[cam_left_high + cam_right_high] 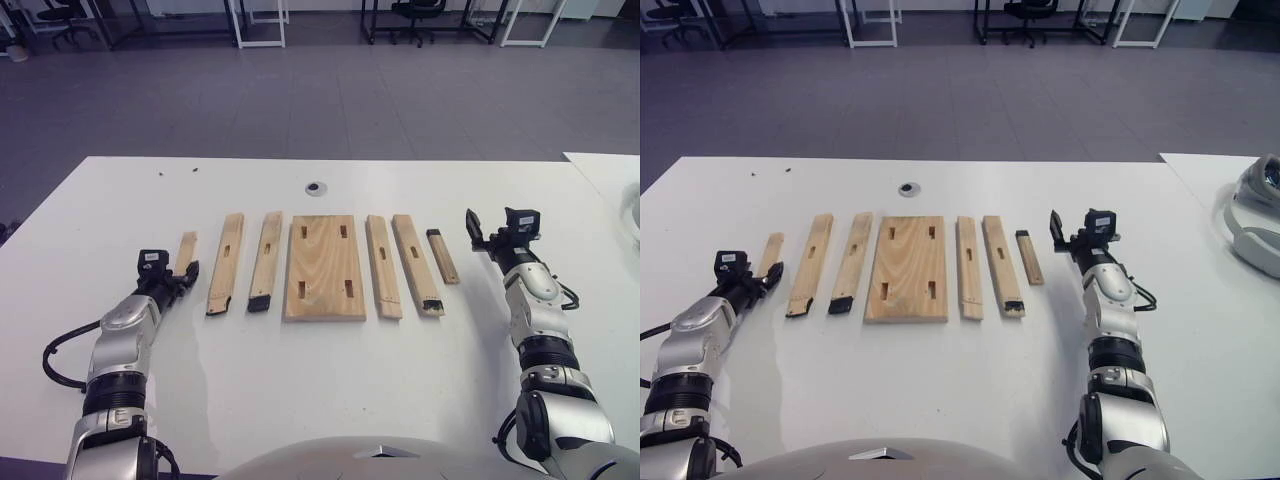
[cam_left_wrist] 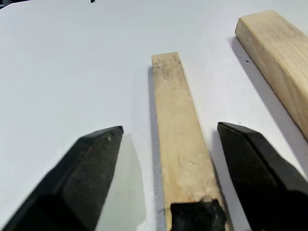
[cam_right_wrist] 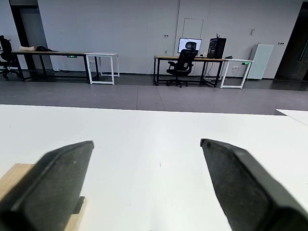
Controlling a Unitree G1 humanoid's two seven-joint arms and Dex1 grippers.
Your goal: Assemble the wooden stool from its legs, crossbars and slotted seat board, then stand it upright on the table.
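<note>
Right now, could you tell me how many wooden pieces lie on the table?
7, in one row: seat board in the middle; two legs and a crossbar left of it; two legs and a crossbar right of it.

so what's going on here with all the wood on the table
Nothing is assembled yet. The stool's pieces lie flat in a row on the white table, with the slotted seat board in the middle. The left end effector is open around the near end of the short crossbar at the left end, not closed on it. The right end effector is open and empty, just right of the short piece at the right end.
</note>
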